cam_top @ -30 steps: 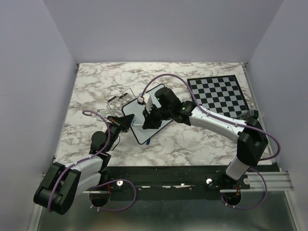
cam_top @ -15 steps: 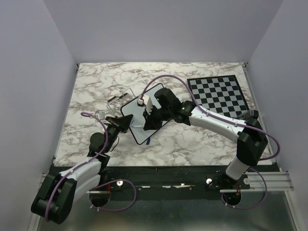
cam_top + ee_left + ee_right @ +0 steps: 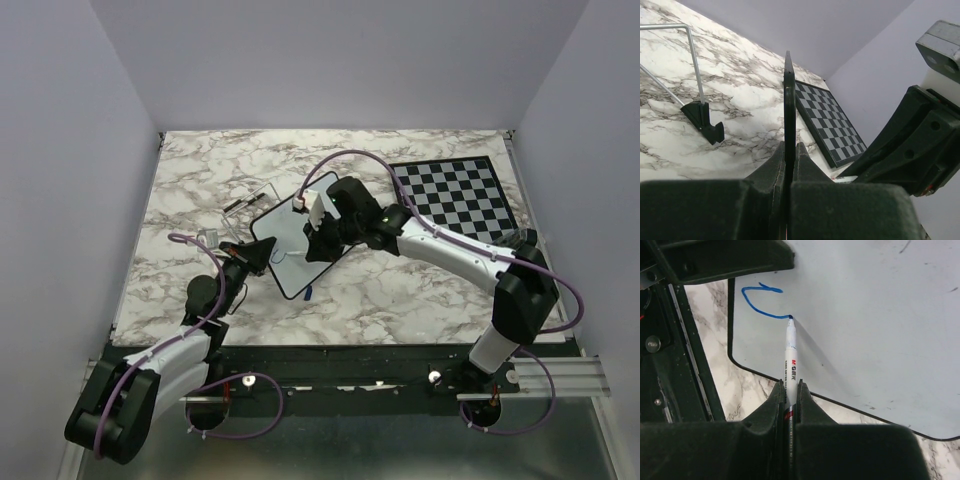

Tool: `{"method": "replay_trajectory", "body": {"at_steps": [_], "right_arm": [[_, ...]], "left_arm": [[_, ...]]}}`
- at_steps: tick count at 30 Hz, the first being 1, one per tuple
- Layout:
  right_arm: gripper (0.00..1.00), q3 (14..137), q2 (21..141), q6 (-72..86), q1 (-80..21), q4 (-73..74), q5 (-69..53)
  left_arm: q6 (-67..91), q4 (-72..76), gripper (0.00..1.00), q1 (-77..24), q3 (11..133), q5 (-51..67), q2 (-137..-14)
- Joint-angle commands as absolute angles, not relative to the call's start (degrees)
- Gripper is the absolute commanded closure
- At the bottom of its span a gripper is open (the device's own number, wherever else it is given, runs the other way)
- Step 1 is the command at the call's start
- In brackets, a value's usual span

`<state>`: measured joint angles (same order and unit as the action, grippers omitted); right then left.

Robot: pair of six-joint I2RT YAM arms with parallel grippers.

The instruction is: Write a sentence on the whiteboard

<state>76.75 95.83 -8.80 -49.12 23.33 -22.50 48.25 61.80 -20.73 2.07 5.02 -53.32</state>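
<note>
Left pincer [image 3: 789,162] is pressed together on the whiteboard's [image 3: 865,315] rim; the board runs edge-on straight ahead of its fingers. Right pincer [image 3: 789,390] pinches a white marker [image 3: 790,352], tip ahead of the fingers and touching the board. The sentence [image 3: 760,307] so far is one blue curved stroke, running from the tip toward that pincer's upper left. Chessboard [image 3: 455,195] lies on the bench [image 3: 200,180], ahead-right of the left pincer.

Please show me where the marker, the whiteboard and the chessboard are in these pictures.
marker [image 3: 790,354]: right wrist view, on its white barrel.
whiteboard [image 3: 865,315]: right wrist view, on its bare white surface.
chessboard [image 3: 460,195]: top external view, on the middle of its checkered face.
</note>
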Motion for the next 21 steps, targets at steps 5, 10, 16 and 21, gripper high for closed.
{"method": "replay_trajectory", "body": {"at_steps": [5, 10, 16, 21], "right_arm": [[0.99, 76.3, 90.3, -11.3, -47.6, 23.6, -26.1], [1.00, 72.2, 87.1, -13.5, -45.9, 23.6, -31.6], [0.99, 68.6, 86.7, -14.1, -45.0, 23.0, -34.7], [1.00, 67.3, 86.9, -14.9, -45.1, 21.9, -37.4]], "left_arm": [[40.4, 67.0, 1.00, -21.3, -0.3, 11.9, -54.1], [34.8, 63.3, 1.00, -21.3, 1.2, 12.8, -53.8], [33.8, 63.7, 1.00, -21.3, 1.9, 13.4, -55.1], [33.8, 63.9, 1.00, -21.3, 2.0, 13.7, -55.8]]}}
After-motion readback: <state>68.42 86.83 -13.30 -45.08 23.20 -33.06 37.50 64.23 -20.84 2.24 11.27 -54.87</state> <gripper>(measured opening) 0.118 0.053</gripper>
